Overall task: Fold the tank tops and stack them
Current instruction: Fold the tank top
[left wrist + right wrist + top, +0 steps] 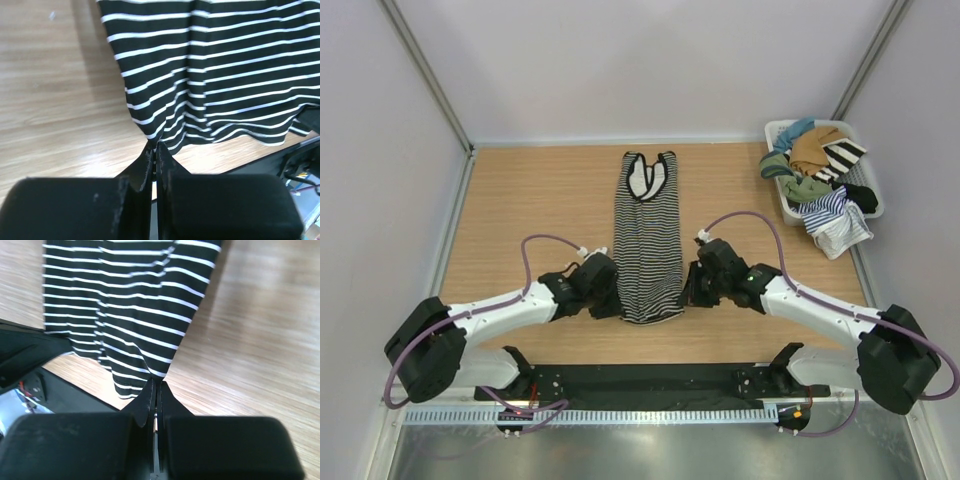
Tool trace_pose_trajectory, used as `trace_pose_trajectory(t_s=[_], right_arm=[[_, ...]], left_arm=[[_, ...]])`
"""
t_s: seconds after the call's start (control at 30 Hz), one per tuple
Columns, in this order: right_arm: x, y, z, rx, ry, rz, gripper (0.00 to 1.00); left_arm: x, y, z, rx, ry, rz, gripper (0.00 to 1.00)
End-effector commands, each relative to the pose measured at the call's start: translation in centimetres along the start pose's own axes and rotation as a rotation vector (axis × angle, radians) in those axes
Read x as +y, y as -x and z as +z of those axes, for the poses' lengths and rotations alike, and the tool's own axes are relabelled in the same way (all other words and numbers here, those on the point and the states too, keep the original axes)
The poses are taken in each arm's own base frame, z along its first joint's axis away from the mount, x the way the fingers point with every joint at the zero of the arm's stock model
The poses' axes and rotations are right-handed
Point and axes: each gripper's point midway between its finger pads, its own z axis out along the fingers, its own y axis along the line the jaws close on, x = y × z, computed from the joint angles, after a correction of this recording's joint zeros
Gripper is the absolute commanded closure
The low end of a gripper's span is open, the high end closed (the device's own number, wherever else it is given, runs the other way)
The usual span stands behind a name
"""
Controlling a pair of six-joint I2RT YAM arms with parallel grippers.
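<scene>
A fine black-and-white striped tank top [648, 235] lies lengthwise in the middle of the wooden table [520, 200], neckline at the far end and hem toward me. My left gripper [611, 296] is shut on the hem's left corner. In the left wrist view its tips [154, 148] pinch the striped cloth [225, 75]. My right gripper [688, 288] is shut on the hem's right corner, tips [156, 383] closed on the cloth [125, 305]. The blue-and-white striped tank top [828, 207] hangs over the near edge of the basket at the back right.
A white basket [777, 128] at the back right corner holds several crumpled clothes in tan, green, teal, black and bold stripes. The black base rail [650, 380] runs along the table's near edge, just in front of the hem. Walls close in the table's sides and back.
</scene>
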Motion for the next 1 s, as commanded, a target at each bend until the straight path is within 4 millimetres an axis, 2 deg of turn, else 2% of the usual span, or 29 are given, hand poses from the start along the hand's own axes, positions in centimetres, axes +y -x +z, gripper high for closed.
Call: trace_pose_trajectory(t_s=[0.0,0.13,0.23,0.27,0.3,0.33,0.4,0.43,0.47,0.5,0.53,0.73,0.77,0.8,0.83,0.87,0.97], right_arm=[[1.9,2.6,-0.7,-0.055,0.010,-0.038,0.99],[3.1,5.3,-1.1,-0.097,-0.004,-0.060,0.99],[3.2,7.3,-1.2,-0.117,-0.023,-0.072,0.99],[3.2,7.8,-1.4,-0.123,-0.026,-0.082,0.99],[3.6,9.0,-1.8,-0.141,-0.021,-0.082,0.99],[3.2,9.8,-1.8,-0.146,-0.031,-0.073,0.99],[3.7,11.7,-2.5,-0.171,-0.023,-0.081,0.99],[3.6,12.1,-2.3,-0.166,-0.030,-0.081,0.99],[3.1,13.0,-2.3,-0.175,-0.040,-0.071,0.99],[3.7,13.9,-2.6,-0.180,-0.030,-0.078,0.99],[3.2,14.2,-1.8,-0.166,-0.045,-0.083,0.99],[2.1,18.3,-1.1,-0.189,-0.068,-0.069,0.99],[1.7,18.4,-0.4,-0.171,-0.083,-0.068,0.99],[2.1,19.7,-0.7,-0.194,-0.081,-0.071,0.99],[2.0,20.2,-0.5,-0.194,-0.091,-0.073,0.99],[1.8,20.5,-0.1,-0.188,-0.099,-0.077,0.99],[1.7,21.8,1.0,-0.173,-0.115,-0.076,0.99]], left_arm=[[-1.4,2.0,-0.5,-0.040,0.011,0.042,1.00],[-3.0,4.3,-1.3,-0.069,-0.002,0.053,1.00],[-3.3,6.4,-2.0,-0.095,-0.002,0.057,1.00],[-3.8,7.9,-2.5,-0.123,-0.012,0.042,1.00],[-3.9,8.6,-2.6,-0.129,-0.011,0.043,1.00],[-4.6,9.8,-3.2,-0.147,-0.025,0.051,1.00],[-4.3,11.4,-3.1,-0.158,-0.009,0.040,1.00],[-4.9,12.3,-3.4,-0.165,-0.022,0.039,1.00],[-4.8,12.9,-3.4,-0.155,-0.025,0.040,1.00],[-4.7,13.4,-3.3,-0.156,-0.023,0.037,1.00],[-4.9,14.1,-3.0,-0.158,-0.021,0.033,1.00],[-4.4,18.2,-2.0,-0.186,-0.041,-0.022,1.00],[-3.9,18.8,-1.4,-0.181,-0.030,-0.038,1.00],[-3.9,19.3,-1.2,-0.183,-0.033,-0.040,1.00],[-4.6,20.1,-1.3,-0.189,-0.051,-0.037,1.00],[-4.3,20.4,-0.3,-0.174,-0.039,-0.040,1.00],[-5.1,22.1,-0.1,-0.188,-0.043,-0.030,1.00]])
